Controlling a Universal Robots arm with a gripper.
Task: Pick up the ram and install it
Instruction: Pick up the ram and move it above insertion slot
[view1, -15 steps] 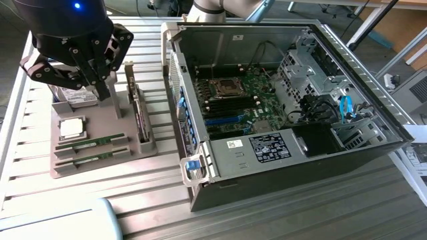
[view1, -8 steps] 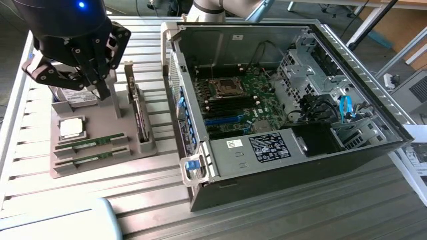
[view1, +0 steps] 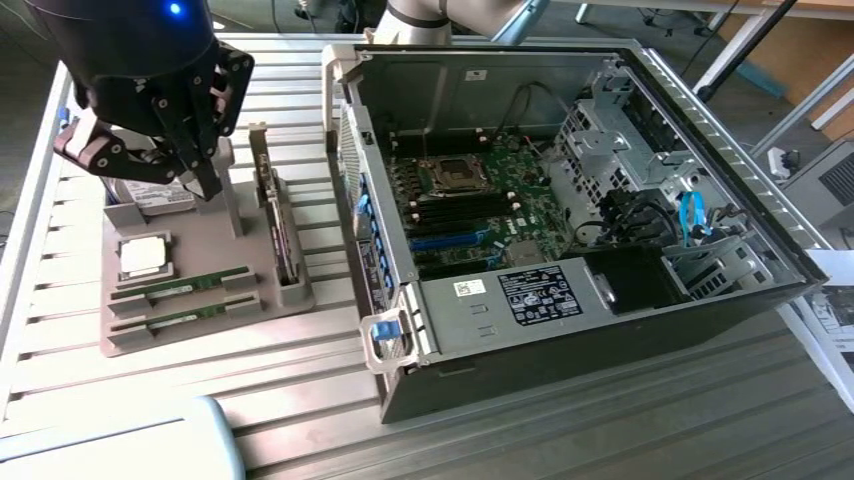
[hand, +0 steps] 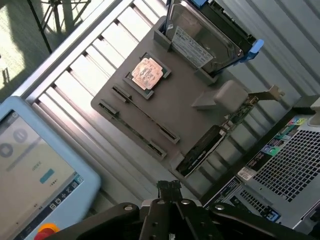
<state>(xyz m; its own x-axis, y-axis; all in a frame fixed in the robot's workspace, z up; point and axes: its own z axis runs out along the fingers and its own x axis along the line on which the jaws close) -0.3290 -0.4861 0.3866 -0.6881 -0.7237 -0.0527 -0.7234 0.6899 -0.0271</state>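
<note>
**Q:** So, where is the arm's gripper (view1: 208, 188), and what is it doing?

**A:** It hangs over the far end of a grey parts tray (view1: 200, 245), on the exterior view's left. Its dark fingers are pressed together and carry nothing. The tips sit well above the tray, near a hard drive (view1: 147, 195) that stands at the tray's far edge.

**Q:** And the ram?

**A:** Two green sticks stand on edge in slots at the near end of the tray, side by side. The farther ram stick (view1: 180, 288) is just beside a square silver processor chip (view1: 144, 256). The nearer ram stick (view1: 178, 322) lies along the tray's near edge. Neither stick touches the gripper; both are well apart from it.

**Q:** What else is on the tray?

**A:** An expansion card (view1: 278, 225) stands upright on edge along the tray's side, toward the exterior view's right.

**Q:** And beyond that?

**A:** An open computer case (view1: 454, 390) lies on its side on the slatted metal table (view1: 561, 440). Its green motherboard (view1: 501, 200) faces up. A pale tablet (view1: 120, 440) rests at the near corner, on the exterior view's left.
</note>
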